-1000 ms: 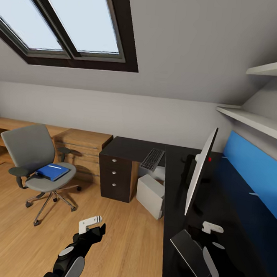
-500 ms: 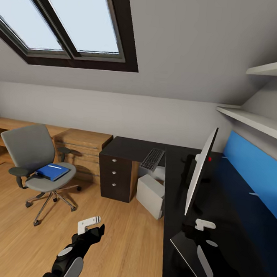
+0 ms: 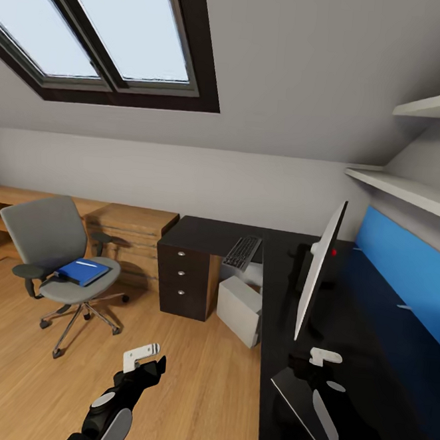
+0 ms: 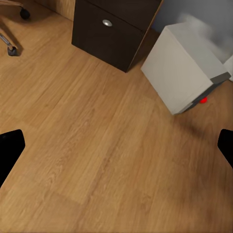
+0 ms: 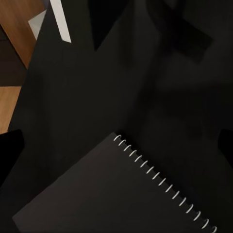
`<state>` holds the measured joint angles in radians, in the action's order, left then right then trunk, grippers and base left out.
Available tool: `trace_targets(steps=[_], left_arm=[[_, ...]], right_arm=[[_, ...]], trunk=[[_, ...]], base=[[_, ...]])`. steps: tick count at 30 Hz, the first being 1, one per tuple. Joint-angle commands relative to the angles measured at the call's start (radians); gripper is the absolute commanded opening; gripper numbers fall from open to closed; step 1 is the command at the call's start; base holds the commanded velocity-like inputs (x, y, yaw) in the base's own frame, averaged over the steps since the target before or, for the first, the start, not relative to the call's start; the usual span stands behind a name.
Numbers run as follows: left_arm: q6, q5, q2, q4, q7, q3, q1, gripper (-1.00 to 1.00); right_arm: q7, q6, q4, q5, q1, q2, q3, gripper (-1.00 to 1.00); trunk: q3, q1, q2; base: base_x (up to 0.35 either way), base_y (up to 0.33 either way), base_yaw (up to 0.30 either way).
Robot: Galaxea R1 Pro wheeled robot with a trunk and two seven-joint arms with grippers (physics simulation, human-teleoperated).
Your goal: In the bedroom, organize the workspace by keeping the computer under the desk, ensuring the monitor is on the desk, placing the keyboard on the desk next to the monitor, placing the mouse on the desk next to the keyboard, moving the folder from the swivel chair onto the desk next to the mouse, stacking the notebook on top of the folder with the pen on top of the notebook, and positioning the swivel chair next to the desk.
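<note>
On the black desk [image 3: 286, 306], the grey notebook [image 3: 297, 401] lies flat right under the right gripper [image 3: 326, 357], long side running toward the monitor [image 3: 316, 276]. The right wrist view shows its wire spiral [image 5: 165, 185] and that gripper wide open. The left gripper [image 3: 141, 354], open too, hangs over the floor. The blue folder [image 3: 82, 272] sits far off on the swivel chair [image 3: 56, 259].
</note>
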<state>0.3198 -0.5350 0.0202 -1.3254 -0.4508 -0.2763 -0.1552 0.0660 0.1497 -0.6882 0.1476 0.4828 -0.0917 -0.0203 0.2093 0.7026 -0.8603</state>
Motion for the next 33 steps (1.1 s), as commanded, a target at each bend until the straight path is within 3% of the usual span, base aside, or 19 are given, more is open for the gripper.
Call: trace_targets(steps=[1, 33], left_arm=[[0.002, -0.008, 0.000, -0.002, -0.008, -0.001, -0.001, 1.00], [0.002, -0.009, 0.000, -0.001, -0.008, -0.001, -0.001, 1.00]], right_arm=[[0.005, 0.005, -0.002, 0.010, 0.000, 0.000, 0.002, 1.00], [0.005, 0.005, -0.002, 0.010, 0.000, -0.001, 0.002, 1.00]], trunk=[[0.005, 0.004, -0.008], [0.105, 0.127, -0.232]], base=[[0.000, 0.000, 0.000], [0.000, 0.000, 0.000]])
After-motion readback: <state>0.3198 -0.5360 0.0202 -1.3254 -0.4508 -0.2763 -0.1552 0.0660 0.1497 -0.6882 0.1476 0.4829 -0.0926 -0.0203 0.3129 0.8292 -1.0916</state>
